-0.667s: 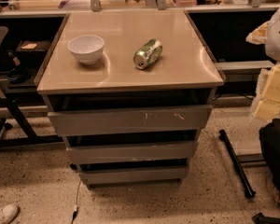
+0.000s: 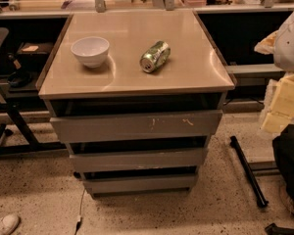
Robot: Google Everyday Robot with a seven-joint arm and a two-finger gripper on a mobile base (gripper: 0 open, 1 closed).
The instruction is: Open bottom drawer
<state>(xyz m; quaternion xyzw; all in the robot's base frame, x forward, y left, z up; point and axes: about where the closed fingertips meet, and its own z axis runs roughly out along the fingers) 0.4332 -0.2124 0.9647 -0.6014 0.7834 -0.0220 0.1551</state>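
The bottom drawer (image 2: 139,183) is the lowest of three grey fronts on the cabinet. It is a plain strip with no handle, and a dark gap shows above it. The plain middle front (image 2: 137,159) sits just above it. The larger top front (image 2: 136,126) has pale scratch marks. All three fronts look pushed in, and each lower one sits a little further back. My gripper is partly in view. Only white and pale yellow parts of the gripper (image 2: 287,58) show at the right edge, to the right of the cabinet and apart from it.
A white bowl (image 2: 90,50) and a green can (image 2: 155,56) lying on its side rest on the beige cabinet top (image 2: 186,77). A black chair base (image 2: 10,126) stands at the left. A black bar (image 2: 247,173) lies on the speckled floor at the right. A white shoe (image 2: 2,224) is at the lower left.
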